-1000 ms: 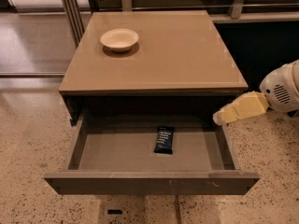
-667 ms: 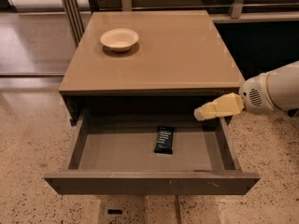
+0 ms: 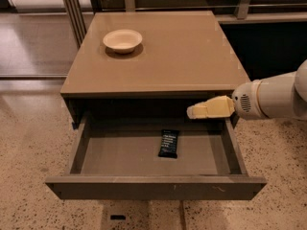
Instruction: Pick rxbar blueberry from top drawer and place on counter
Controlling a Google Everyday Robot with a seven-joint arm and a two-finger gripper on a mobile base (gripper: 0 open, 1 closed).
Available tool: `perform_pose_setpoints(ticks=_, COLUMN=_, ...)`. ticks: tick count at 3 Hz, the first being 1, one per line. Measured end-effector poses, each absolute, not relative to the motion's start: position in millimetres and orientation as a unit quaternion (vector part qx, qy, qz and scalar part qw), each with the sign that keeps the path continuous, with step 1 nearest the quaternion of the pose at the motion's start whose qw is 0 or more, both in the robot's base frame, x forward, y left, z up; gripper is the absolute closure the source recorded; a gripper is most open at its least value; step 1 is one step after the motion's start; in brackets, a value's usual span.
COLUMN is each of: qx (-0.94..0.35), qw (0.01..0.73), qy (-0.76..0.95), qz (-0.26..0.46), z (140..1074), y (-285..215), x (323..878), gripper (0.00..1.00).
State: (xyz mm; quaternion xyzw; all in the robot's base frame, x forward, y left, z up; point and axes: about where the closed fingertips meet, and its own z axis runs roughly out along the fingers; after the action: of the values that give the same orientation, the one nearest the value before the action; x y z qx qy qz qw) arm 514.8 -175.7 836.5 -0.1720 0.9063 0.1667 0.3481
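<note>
Fingers: my pale yellow fingers (image 3: 194, 111) hover inside the open drawer's right side, holding nothing; parted or pressed together, I cannot tell.
Bar: the dark navy-blue wrapped rxbar blueberry (image 3: 169, 143) lies flat below and just ahead of them, untouched.
Drawer: the wide grey-brown top drawer (image 3: 153, 188) stands pulled out.
Left to do: grasp, lift, and set it on the tan glossy table (image 3: 182, 56) above.
Around: a cream round bowl (image 3: 122, 40) sits well apart; I judge the way clear.

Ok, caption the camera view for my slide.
Gripper above the open top drawer, rxbar blueberry inside, bowl on the counter.

Dim warm light, counter (image 3: 182, 56) sheen, gripper (image 3: 192, 111) over shadowed drawer (image 3: 120, 155)
</note>
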Motion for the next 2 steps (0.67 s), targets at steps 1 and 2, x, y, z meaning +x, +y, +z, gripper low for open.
perform_pose_setpoints(ticks=1, qx=-0.156, qw=0.353, qy=0.909, qz=0.158, z=832, y=-177, x=508, gripper=0.0)
perform_pose_setpoints(ticks=2, qx=-0.13, qw=0.356, qy=0.914, qz=0.144, z=803, y=-175, x=509, gripper=0.0)
